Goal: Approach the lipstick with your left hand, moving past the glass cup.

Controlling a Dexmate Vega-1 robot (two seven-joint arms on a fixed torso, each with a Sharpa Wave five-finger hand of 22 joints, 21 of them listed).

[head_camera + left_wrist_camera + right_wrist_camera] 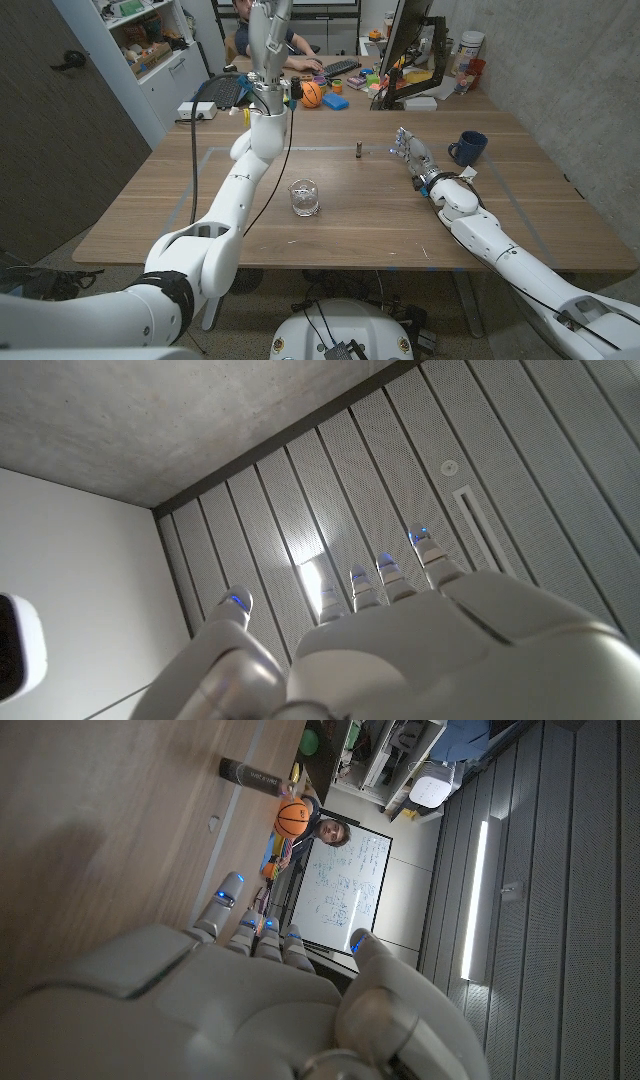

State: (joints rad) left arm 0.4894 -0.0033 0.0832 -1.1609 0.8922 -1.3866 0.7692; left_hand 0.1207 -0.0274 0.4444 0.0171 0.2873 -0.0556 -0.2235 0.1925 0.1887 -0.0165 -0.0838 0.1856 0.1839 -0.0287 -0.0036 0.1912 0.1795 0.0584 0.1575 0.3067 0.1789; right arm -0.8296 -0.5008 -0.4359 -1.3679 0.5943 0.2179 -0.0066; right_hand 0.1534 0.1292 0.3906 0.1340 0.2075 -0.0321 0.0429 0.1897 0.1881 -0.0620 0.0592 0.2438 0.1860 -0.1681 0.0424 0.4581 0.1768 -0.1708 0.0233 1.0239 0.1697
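The lipstick [358, 149], a small dark tube, stands upright at the middle of the wooden table [360, 215]; it also shows in the right wrist view [250, 774]. A clear glass cup [305, 198] stands nearer to me and left of it. My left hand [268, 30] is raised high above the table's far left side, well apart from both. Its fingers [385, 575] point at the ceiling, spread, holding nothing. My right hand [412, 152] stretches out low over the table just right of the lipstick, its fingers [228, 895] extended and empty.
A blue mug [470, 148] stands right of my right hand. Along the far edge are an orange ball [312, 93], a keyboard [340, 68], coloured toys, a monitor [405, 40] and a white box [197, 110]. A person [335, 833] sits behind the table.
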